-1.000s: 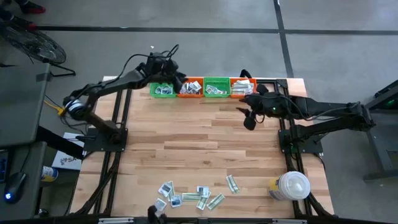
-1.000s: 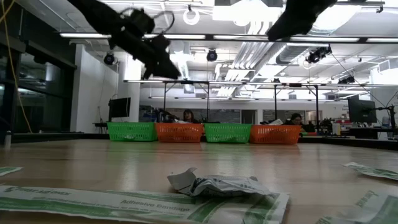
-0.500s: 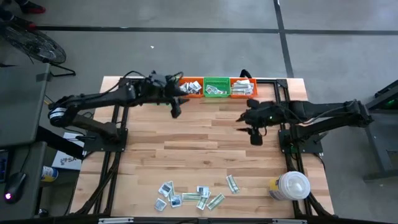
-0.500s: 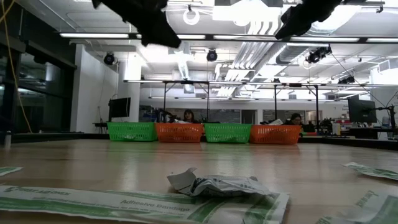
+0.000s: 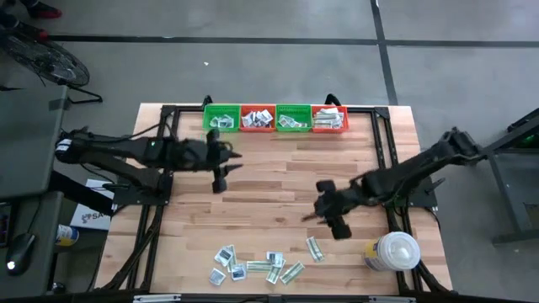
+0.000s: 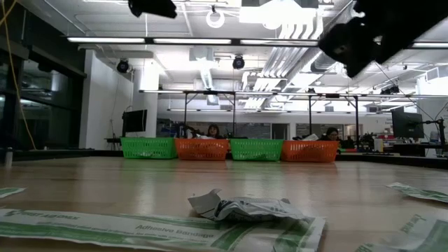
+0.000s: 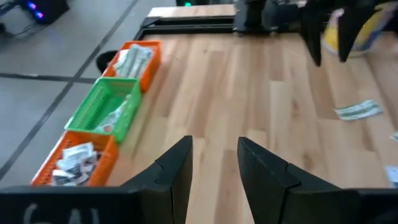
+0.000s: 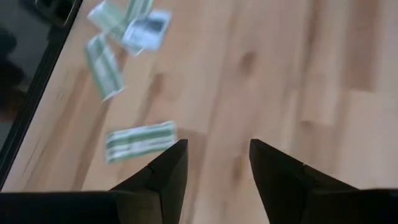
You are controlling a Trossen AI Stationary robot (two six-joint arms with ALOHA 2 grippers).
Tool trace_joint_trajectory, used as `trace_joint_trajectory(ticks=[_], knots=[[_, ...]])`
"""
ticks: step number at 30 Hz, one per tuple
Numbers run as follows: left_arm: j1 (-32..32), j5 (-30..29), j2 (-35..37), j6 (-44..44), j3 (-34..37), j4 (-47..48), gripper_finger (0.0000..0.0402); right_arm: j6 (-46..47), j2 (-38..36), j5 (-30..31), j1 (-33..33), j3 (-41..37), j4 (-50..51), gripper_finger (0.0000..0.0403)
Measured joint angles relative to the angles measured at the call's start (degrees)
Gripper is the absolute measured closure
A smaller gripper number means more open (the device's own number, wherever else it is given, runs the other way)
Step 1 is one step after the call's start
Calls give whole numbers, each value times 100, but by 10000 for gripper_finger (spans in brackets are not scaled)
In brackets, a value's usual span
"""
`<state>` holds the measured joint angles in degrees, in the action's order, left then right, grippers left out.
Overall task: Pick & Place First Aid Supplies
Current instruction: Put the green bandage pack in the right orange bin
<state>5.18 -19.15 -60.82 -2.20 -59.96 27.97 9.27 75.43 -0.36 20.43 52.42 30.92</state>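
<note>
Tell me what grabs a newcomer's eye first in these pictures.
A row of four baskets, alternating green and orange, lines the table's far edge, each holding packets. At the near edge, loose first aid packets lie scattered, with a big white round container at their right. Between them, the left gripper and right gripper hover open and empty.

Matt wood table; plastic mesh baskets.

L claw open over table, baskets beside

Bright overhead lighting; wrist views blurred
</note>
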Motion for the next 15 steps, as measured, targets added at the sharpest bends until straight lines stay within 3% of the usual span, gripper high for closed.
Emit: trace_joint_trajectory(ticks=[7, 15], knots=[[996, -695, -22, -328, 0, 28, 277, 133, 980, 251, 734, 0, -636, 238], [1746, -1298, -22, -658, 0, 14, 277, 425, 1896, 455, 1032, 0, -1154, 238]])
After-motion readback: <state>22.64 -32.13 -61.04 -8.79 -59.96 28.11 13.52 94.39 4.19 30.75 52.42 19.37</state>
